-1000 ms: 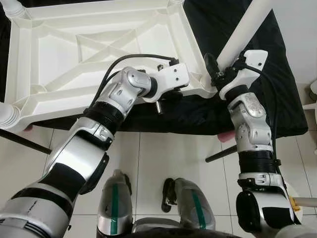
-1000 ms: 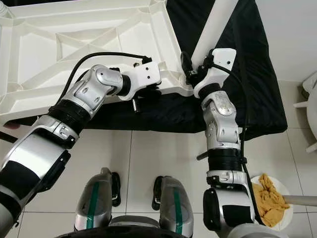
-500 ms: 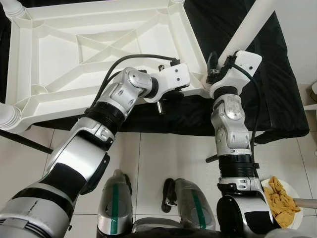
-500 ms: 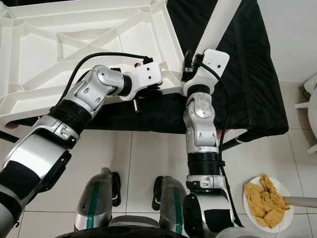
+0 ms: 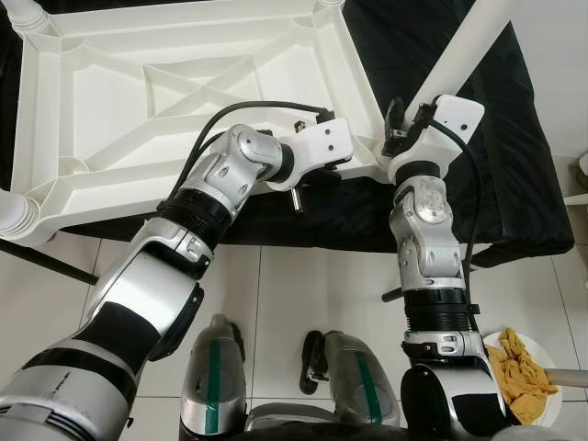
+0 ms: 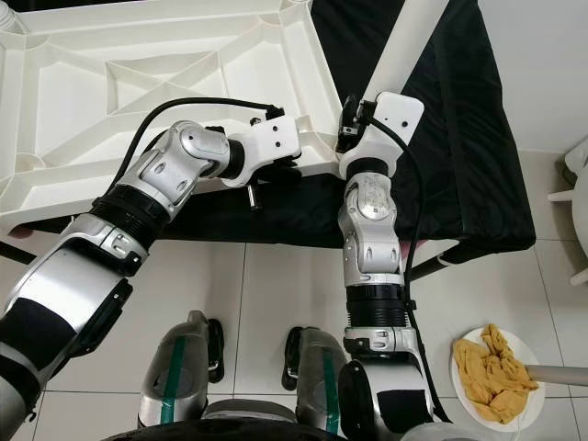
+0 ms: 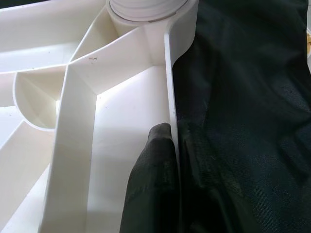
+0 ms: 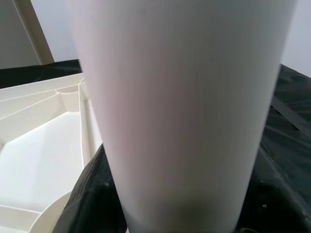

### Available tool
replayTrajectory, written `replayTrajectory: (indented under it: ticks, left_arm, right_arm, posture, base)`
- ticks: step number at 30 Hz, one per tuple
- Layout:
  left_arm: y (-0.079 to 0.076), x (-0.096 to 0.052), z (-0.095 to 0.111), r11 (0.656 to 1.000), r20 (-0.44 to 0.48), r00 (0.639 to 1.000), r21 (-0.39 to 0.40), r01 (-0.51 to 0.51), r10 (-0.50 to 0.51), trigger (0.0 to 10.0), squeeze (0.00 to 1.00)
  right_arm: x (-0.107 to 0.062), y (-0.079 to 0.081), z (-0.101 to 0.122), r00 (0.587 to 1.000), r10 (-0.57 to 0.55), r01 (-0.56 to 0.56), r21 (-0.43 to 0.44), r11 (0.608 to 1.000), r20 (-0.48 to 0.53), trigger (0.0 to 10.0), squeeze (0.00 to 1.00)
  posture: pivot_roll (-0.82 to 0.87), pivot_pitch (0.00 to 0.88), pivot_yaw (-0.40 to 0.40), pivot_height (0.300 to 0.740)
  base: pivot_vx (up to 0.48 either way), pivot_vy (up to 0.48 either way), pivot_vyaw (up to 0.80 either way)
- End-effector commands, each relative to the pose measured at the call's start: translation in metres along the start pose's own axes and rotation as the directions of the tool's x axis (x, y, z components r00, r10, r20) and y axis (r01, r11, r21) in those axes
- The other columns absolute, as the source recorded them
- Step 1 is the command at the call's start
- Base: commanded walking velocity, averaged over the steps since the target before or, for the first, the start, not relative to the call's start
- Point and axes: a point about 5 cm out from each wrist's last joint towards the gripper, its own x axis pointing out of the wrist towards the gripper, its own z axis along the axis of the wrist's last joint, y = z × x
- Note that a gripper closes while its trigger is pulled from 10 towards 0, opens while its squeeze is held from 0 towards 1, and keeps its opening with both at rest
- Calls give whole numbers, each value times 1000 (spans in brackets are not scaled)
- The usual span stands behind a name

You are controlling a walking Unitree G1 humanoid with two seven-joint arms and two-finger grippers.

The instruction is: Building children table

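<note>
Now right gripper (image 5: 397, 138) clamps leg (image 5: 457, 57) at tabletop (image 5: 165, 83) corner; left gripper (image 7: 163, 160) pinches tabletop rim nearby, black cloth (image 5: 514, 175) underneath.

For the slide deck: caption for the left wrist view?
Left gripper's finger hooked over the rim of the upturned white tabletop, black cloth beside it.

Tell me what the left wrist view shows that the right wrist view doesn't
The left wrist view alone shows a black finger of the left gripper pressed against the inside of the tabletop's rim, and a round leg socket at the corner. The right wrist view alone shows the white table leg up close. Both show the upturned white tabletop and the black cloth beneath it.
</note>
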Motion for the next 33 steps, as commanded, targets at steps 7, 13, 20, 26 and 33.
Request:
replayTrajectory:
  ticks: [7,13,20,26,33]
  left_arm:
    - [-9,5,-2,1000,22,1000,14,19,-20,10000,0]
    - [-8,6,-1,1000,23,1000,21,20,-20,10000,0]
    - [-8,6,0,999,24,999,26,22,-22,10000,0]
    - [-7,6,0,999,22,1000,28,21,-22,10000,0]
    - [-6,5,1,999,20,1000,31,18,-19,10000,0]
  right_arm:
    - [-9,-10,-15,998,19,-20,-16,1000,-66,10000,1000]
    - [-7,-18,-14,997,47,-49,-29,998,-55,10000,1000]
    - [-3,-16,-11,959,277,-274,47,960,-64,10000,0]
    - [3,-23,-2,888,459,-457,41,888,-41,10000,0]
    - [12,-39,2,816,575,-577,-13,817,-62,10000,0]
  posture:
    - [7,26,-60,740]
    - [4,16,-59,740]
    - [4,14,-58,740]
    - [5,15,-54,740]
    - [8,17,-51,740]
  base:
    - [0,0,0]
    - [0,0,0]
    - [0,0,0]
    - [0,0,0]
    - [0,0,0]
